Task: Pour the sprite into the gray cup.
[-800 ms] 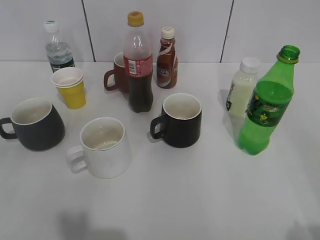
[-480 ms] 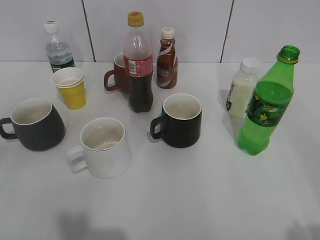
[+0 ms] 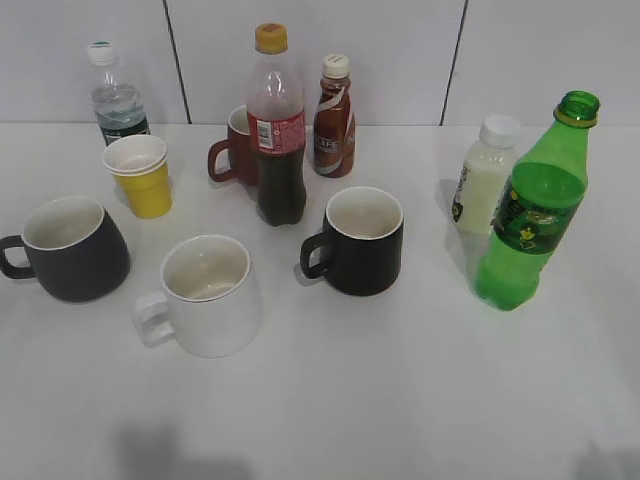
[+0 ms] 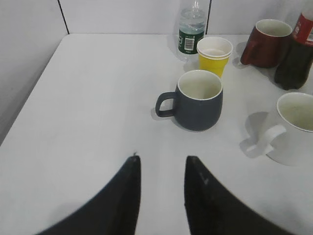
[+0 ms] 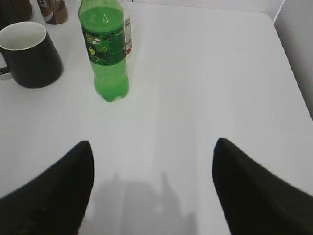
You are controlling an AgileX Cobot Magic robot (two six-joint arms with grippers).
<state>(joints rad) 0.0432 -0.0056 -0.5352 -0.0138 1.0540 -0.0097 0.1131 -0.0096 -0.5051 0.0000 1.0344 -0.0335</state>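
The sprite (image 3: 530, 225), a green capless bottle with a green-and-yellow label, stands upright at the right of the table; it also shows in the right wrist view (image 5: 106, 54). The gray cup (image 3: 72, 250) stands at the far left with its handle to the left, and shows in the left wrist view (image 4: 198, 99). My left gripper (image 4: 161, 159) is open and empty, hovering short of the gray cup. My right gripper (image 5: 152, 144) is wide open and empty, short of and right of the sprite. Neither gripper shows in the exterior view.
A white mug (image 3: 208, 295), a black mug (image 3: 362, 240), a cola bottle (image 3: 277, 125), a dark red mug (image 3: 235, 150), a brown drink bottle (image 3: 334, 115), stacked yellow cups (image 3: 140, 175), a water bottle (image 3: 115, 95) and a white bottle (image 3: 485, 185) stand on the white table (image 3: 400, 400).
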